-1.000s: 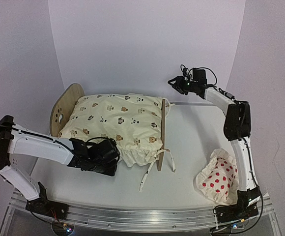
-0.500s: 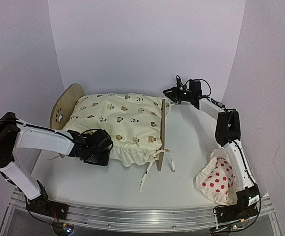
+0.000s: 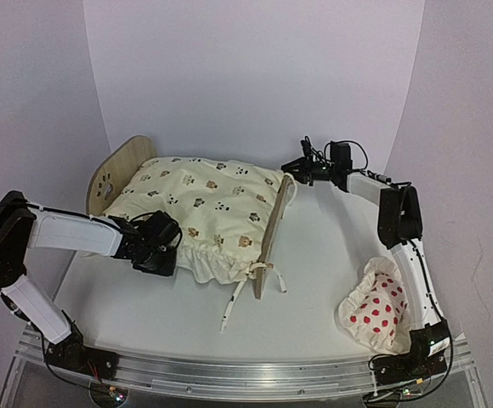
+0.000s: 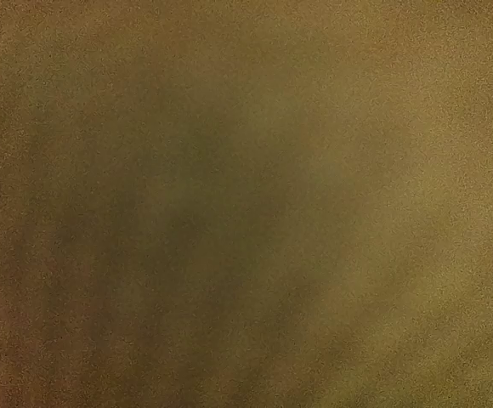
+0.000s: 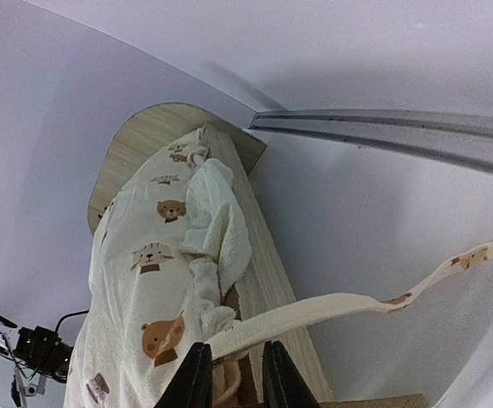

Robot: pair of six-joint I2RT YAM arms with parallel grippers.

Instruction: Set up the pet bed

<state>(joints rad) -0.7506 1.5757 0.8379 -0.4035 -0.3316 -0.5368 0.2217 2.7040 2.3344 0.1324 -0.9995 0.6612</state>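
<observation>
The pet bed (image 3: 268, 246) lies left of centre, with a rounded paw-print end board (image 3: 115, 170) on its left. A cream animal-print cushion (image 3: 200, 204) covers it. My left gripper (image 3: 163, 251) is pushed in under the cushion's near-left frill, so its fingers are hidden. The left wrist view is all dark brown blur. My right gripper (image 3: 296, 167) is at the bed's far right corner. In the right wrist view its fingers (image 5: 234, 348) stand narrowly either side of the bed's wooden edge (image 5: 272, 272), where a cushion tie (image 5: 357, 304) starts.
A white pillow with red dots (image 3: 381, 310) lies at the near right by the right arm's base. Loose cushion ties (image 3: 234, 306) trail onto the table in front of the bed. A metal rail (image 5: 382, 127) runs along the table's edge.
The bed has swung, and its right end board now leans with its near end further left. The left gripper slid left and deeper under the cushion. The right gripper came down onto the far corner and narrowed.
</observation>
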